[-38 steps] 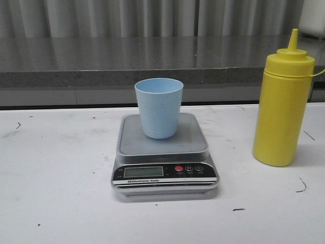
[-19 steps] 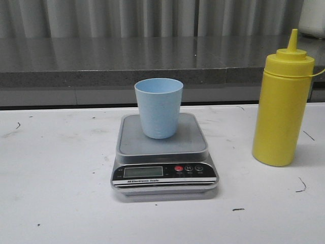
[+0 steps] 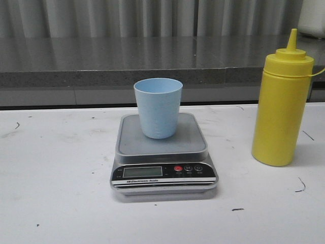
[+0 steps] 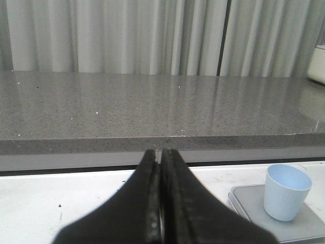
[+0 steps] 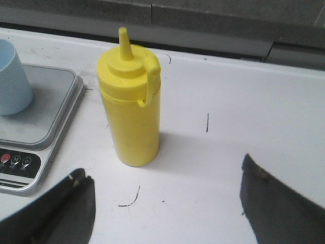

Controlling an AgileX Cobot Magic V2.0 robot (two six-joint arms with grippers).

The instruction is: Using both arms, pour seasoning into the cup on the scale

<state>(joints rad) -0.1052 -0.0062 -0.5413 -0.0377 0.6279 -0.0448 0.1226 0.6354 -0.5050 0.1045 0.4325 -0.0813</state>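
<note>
Against the frame of a second ago almost nothing is seen to have moved in the front view: cup, scale and bottle are shifted only by a hair in the picture, most likely the camera's doing, and no arm has entered that view. The white table (image 3: 56, 203) is noted as the bearing surface, with a grey stone ledge (image 3: 101, 61) behind it. The scale (image 3: 163, 157) is set mid-table, its display toward the robot; the cup (image 3: 158, 108) stands upright on the platform, apparently empty as far as can be seen. The seasoning bottle (image 3: 282, 101) stands upright on the table well apart from the scale, on the robot's right side, cap on, nozzle up. The right gripper (image 5: 167, 203) is held with fingers spread wide, nothing between them; the bottle (image 5: 131, 101) is found ahead of the fingers and nearer the finger on the scale's side than the other, its long axis vertical and thus crosswise to a level grasp. The left gripper (image 4: 161, 203) is shown with fingers pressed together on nothing; the cup (image 4: 287, 192) lies ahead of it and off to one side. The right arm is judged the nearer to the bottle; a forward reach, corrected toward the scale, is judged necessary to centre the bottle between the fingers.
</note>
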